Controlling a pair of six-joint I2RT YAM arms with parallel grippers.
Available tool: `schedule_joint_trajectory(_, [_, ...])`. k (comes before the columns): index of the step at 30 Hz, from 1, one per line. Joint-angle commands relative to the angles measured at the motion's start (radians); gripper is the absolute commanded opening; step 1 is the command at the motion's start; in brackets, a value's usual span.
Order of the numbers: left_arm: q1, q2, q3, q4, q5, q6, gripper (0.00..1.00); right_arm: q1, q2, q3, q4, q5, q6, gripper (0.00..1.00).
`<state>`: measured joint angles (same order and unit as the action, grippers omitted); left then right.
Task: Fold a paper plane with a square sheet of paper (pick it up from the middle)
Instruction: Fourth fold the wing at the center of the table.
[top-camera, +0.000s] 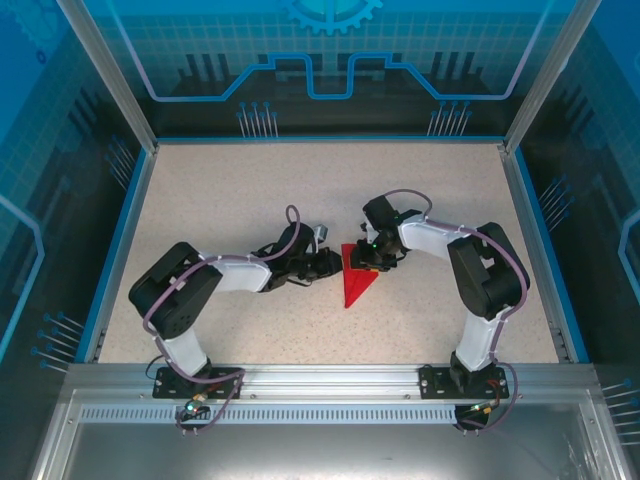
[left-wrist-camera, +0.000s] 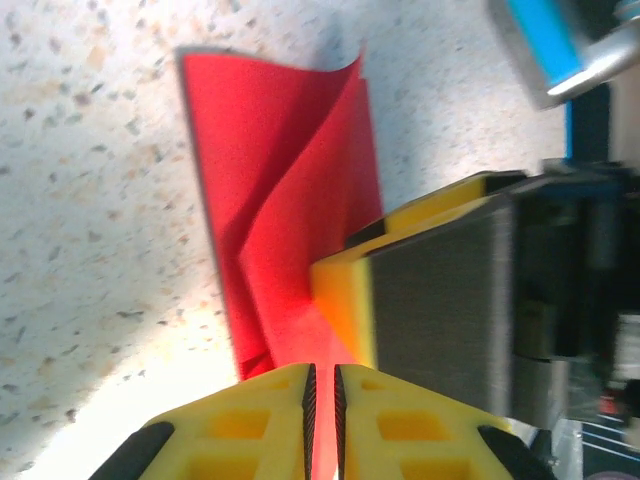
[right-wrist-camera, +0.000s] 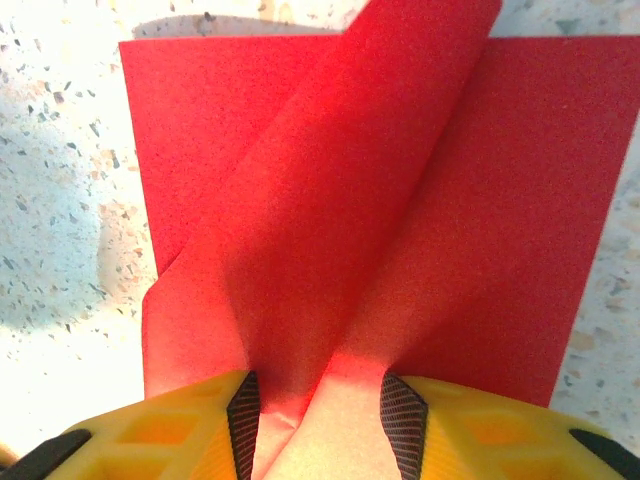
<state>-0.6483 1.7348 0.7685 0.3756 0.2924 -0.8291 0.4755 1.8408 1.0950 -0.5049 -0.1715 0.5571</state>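
Note:
The square sheet of paper (top-camera: 357, 284) is bright red and folded to a point aimed at the near edge, lying mid-table. My left gripper (top-camera: 335, 263) meets its left side. In the left wrist view the jaws (left-wrist-camera: 322, 400) stand a thin slit apart with red paper (left-wrist-camera: 290, 180) in the slit. My right gripper (top-camera: 375, 258) is on the sheet's far right part. Its fingers (right-wrist-camera: 320, 410) stand open astride a raised fold of the paper (right-wrist-camera: 330, 200). One right finger (left-wrist-camera: 440, 300) presses down on the sheet close to my left jaws.
The speckled table (top-camera: 200, 200) stretches free to the left, right and back of the paper. Blue-edged walls (top-camera: 130, 190) enclose it, and an aluminium rail (top-camera: 320, 385) carries both arm bases at the near edge.

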Motion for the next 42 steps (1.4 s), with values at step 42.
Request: schedule_joint_trajectory(42, [-0.03, 0.123, 0.053, -0.042, 0.01, 0.039, 0.0, 0.018, 0.104, -0.02, -0.063, 0.053, 0.04, 0.43])
